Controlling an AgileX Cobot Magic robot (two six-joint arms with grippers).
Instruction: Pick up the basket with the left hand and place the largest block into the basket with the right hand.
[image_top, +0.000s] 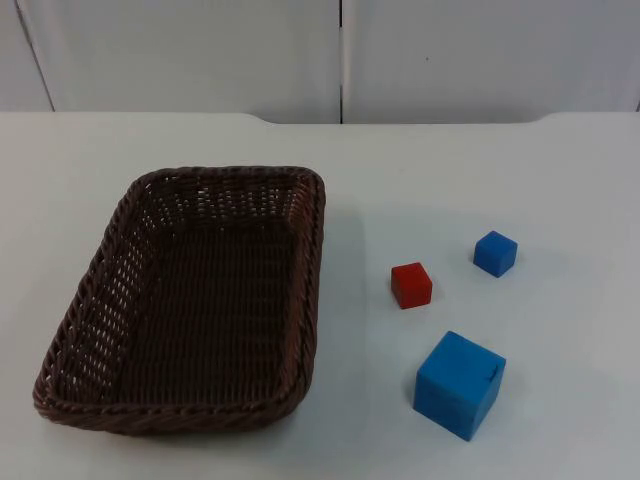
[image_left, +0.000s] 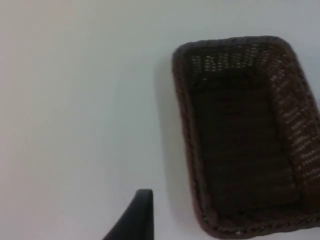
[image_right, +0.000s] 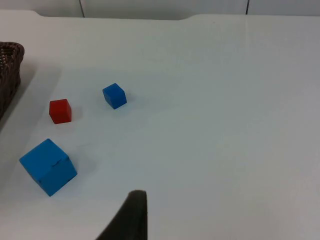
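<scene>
Wicker-brown and empty, the rectangular woven basket (image_top: 190, 300) sat flat on the white table (image_top: 560, 180), the large blue cube (image_top: 459, 384) lying apart beside it, unlifted, with a small red cube (image_top: 411, 285) and small blue cube (image_top: 495, 253) nearby.

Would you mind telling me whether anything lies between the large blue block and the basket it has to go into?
Nothing visible does: bare table separates the large blue block from the basket; the red block sits farther back.
</scene>
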